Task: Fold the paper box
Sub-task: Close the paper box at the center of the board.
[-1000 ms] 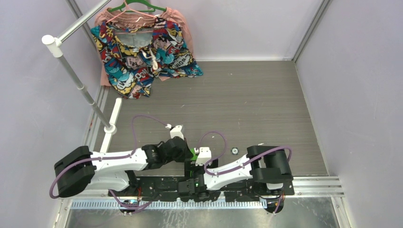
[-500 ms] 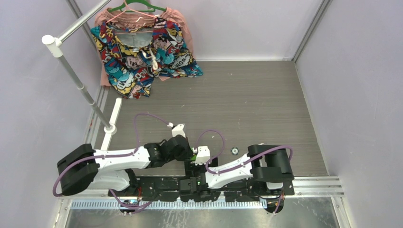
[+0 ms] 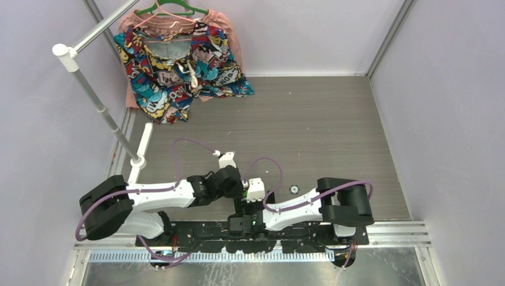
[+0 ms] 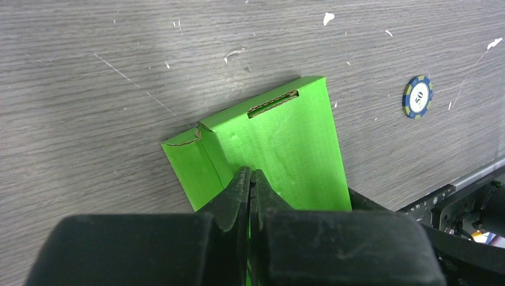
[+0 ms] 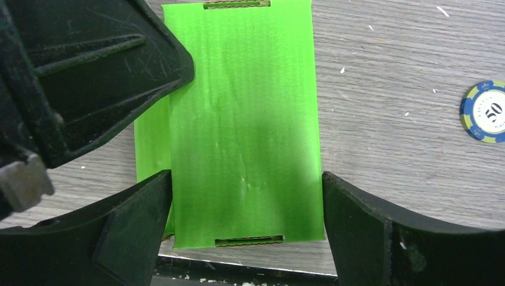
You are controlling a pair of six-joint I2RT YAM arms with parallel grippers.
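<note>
Jaws first: the left gripper (image 4: 250, 174) is pinched fully together, tips down on the paper box (image 4: 280, 149) beside a crease, while the right gripper (image 5: 247, 190) stands wide, one finger just beside each long edge of the card. I see the box lying flat on the table (image 3: 321, 131), close to its near edge, about midway along. The right wrist view shows slots at both short ends; the left wrist view shows only the far slot and a narrower side panel. A poker chip (image 5: 487, 111) lies apart, to the box's right. From above, only a green sliver shows between the wrists; both arms lie low, reaching inward to meet there.
</note>
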